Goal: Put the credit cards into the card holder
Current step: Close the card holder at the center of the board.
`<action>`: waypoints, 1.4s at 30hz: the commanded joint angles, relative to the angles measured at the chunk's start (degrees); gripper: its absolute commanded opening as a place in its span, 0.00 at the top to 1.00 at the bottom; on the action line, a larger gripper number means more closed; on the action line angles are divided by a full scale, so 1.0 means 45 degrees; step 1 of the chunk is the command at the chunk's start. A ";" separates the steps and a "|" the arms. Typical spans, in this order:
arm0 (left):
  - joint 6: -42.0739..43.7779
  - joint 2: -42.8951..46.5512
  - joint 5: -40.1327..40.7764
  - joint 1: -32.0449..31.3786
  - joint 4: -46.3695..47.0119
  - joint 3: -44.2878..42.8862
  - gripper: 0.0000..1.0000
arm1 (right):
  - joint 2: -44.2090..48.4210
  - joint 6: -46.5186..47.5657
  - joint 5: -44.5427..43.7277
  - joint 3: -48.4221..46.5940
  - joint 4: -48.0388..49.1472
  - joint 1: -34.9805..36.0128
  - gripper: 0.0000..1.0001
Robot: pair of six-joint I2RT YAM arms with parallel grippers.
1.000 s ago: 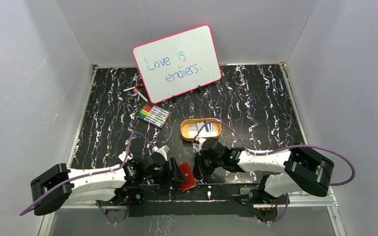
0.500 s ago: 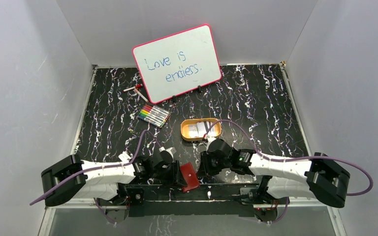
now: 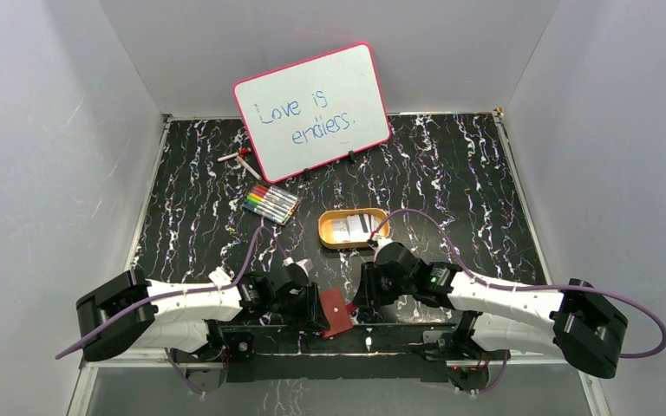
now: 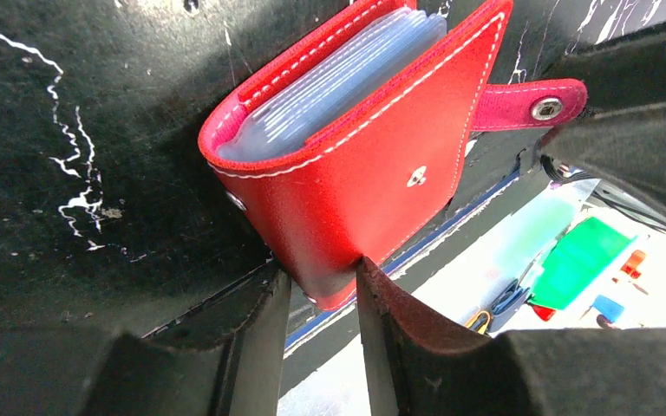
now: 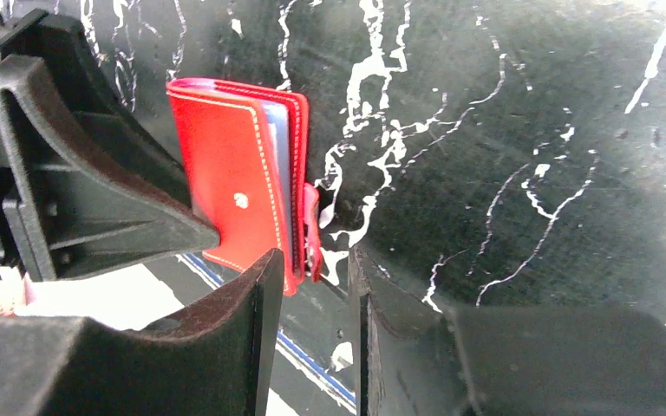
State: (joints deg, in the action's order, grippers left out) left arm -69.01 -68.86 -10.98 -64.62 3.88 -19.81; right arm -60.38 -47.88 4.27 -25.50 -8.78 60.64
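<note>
The card holder (image 3: 334,312), a red folded wallet with clear sleeves and an unsnapped tab, hangs at the table's near edge. My left gripper (image 3: 312,305) is shut on it. In the left wrist view the card holder (image 4: 373,182) has its lower corner pinched by the left gripper (image 4: 321,273). My right gripper (image 3: 362,297) stands open just right of it. In the right wrist view the card holder (image 5: 234,199) has its edge and tab right in front of the right gripper (image 5: 312,256), and nothing sits between the jaws. The credit cards (image 3: 349,228), pale with one dark stripe, lie apart in a tray.
The orange oval tray (image 3: 323,232) sits mid-table beyond the right gripper. A set of colour markers (image 3: 270,203) and a red-capped pen (image 3: 238,157) lie at back left. A pink-framed whiteboard (image 3: 312,111) leans on the back wall. The table's front edge runs under the card holder.
My right gripper has opened, let go of the card holder and shifted a little to the right. My left gripper has closed on the holder's corner.
</note>
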 commanded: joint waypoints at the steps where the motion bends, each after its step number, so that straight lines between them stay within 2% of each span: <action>1: 0.0632 -0.0655 0.1230 0.0018 -0.1911 0.0343 0.67 | -0.0127 -0.0094 0.0289 0.0168 0.0819 -0.0414 0.59; 5: 0.0656 -0.0655 0.1245 0.0006 -0.2053 0.0249 0.67 | -0.0261 -0.0068 0.0871 0.0356 0.1322 -0.0984 0.62; 12: 0.0664 -0.0681 0.1270 0.0024 -0.2066 0.0223 0.66 | 0.0427 0.0029 0.1062 0.0665 0.1632 -0.1307 0.76; 20: 0.0652 -0.0668 0.1320 0.0023 -0.2134 0.0160 0.66 | 0.0896 0.0142 0.1320 0.0742 0.1117 -0.1329 0.69; 26: 0.0556 -0.0485 0.1375 0.0024 -0.2132 0.0272 0.66 | 0.1072 0.0109 0.1665 0.1056 0.1148 -0.1342 0.75; 32: 0.0535 -0.0489 0.1387 0.0024 -0.2132 0.0262 0.66 | 0.0678 0.0073 0.1804 0.1095 0.1313 -0.1336 0.72; 42: 0.0508 -0.0440 0.1411 0.0024 -0.2137 0.0292 0.66 | 0.0774 -0.0040 0.1737 0.1266 0.1602 -0.1342 0.79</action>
State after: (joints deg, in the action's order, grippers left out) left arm -68.60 -69.32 -10.94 -64.62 2.31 -20.91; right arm -57.52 -47.88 11.81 -20.18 -4.16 54.81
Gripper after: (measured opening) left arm 0.334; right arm 0.224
